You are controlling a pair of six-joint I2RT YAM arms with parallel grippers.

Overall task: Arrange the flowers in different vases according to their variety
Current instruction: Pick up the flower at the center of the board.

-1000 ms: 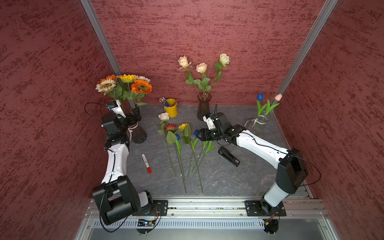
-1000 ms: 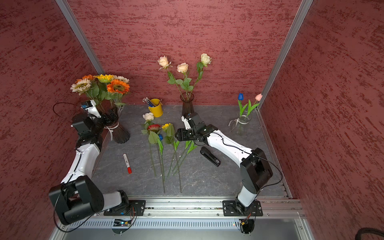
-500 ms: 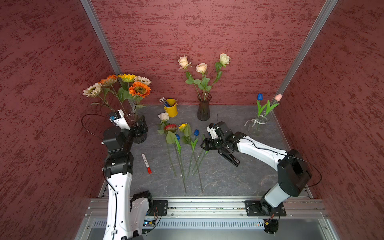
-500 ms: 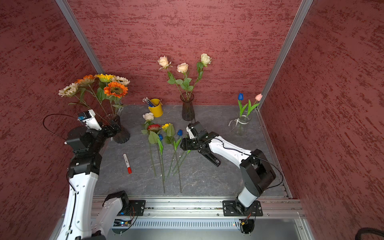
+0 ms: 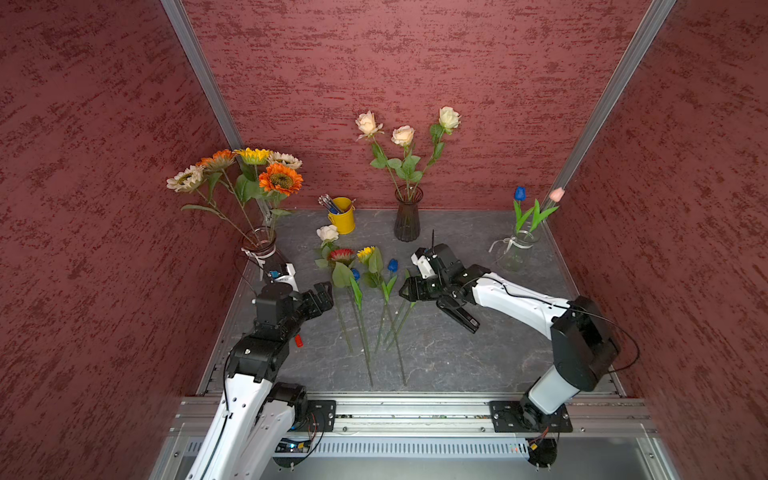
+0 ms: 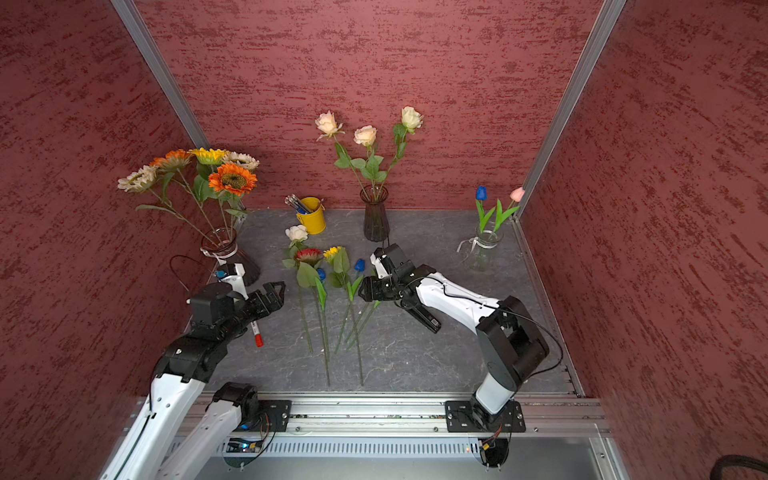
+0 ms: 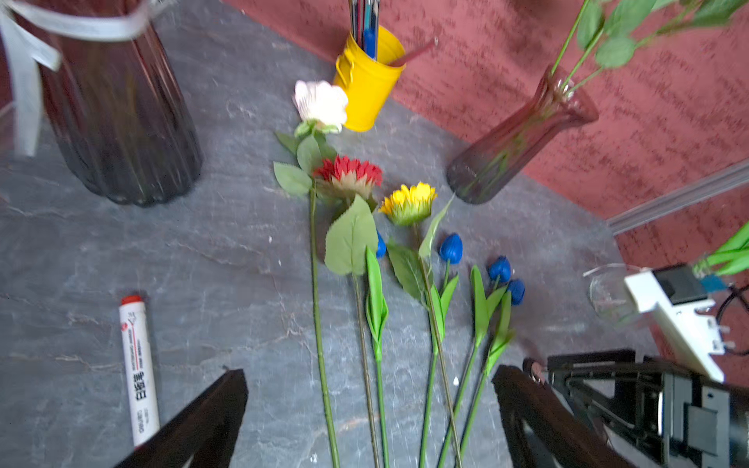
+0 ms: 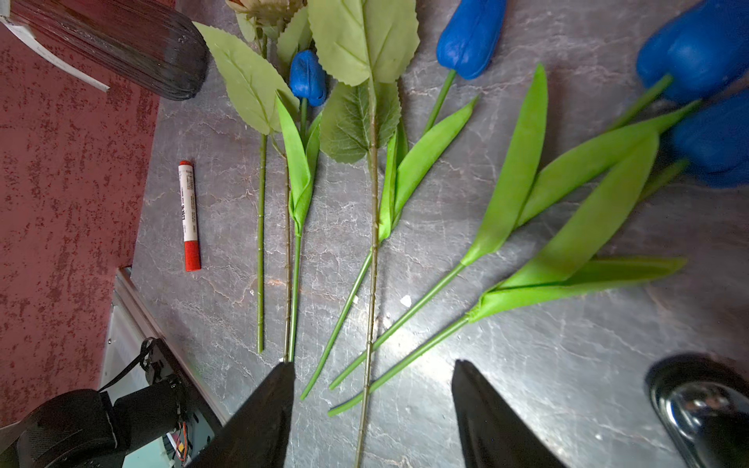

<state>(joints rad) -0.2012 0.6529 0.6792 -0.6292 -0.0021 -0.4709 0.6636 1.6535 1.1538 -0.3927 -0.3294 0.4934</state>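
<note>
Far left, against the left wall at the table's edge: ribboned dark vase [image 5: 266,255], upright, five sunflowers [image 5: 249,174] in it. Just nearer hangs the left gripper [image 5: 326,297], jaws spread wide, nothing in them. The marker [image 7: 138,372] lies on the table beneath that arm. In a top view only its red cap [image 5: 298,341] clears the arm, while the right wrist view shows it whole. There is dark print along its barrel, not legible.

Centre: loose flowers lie fanned, heads far, stems pointing at the near rail [image 5: 415,409]. They are a white rose [image 5: 327,233], red sunflower [image 5: 341,254], yellow sunflower [image 5: 365,252] and blue tulips [image 7: 450,248]. Both top views show two blue heads; the wrist views show four. Against the far wall stand a yellow bucket [image 5: 343,218] of pens and a plain dark vase [image 5: 407,222] with three roses [image 5: 403,135].

The right gripper [image 5: 404,292] sits low over the rightmost tulip stems, jaws partly apart, clamping nothing. Stem ends lie loose below its fingers [image 8: 259,421]. A black oblong object [image 5: 459,316] lies under the forearm.

Far right corner: clear vase [image 5: 515,255], ribbon-tied, holding one blue and one pink tulip.

Bare table [image 5: 457,365]: along the near rail, and between the two right-hand vases.
</note>
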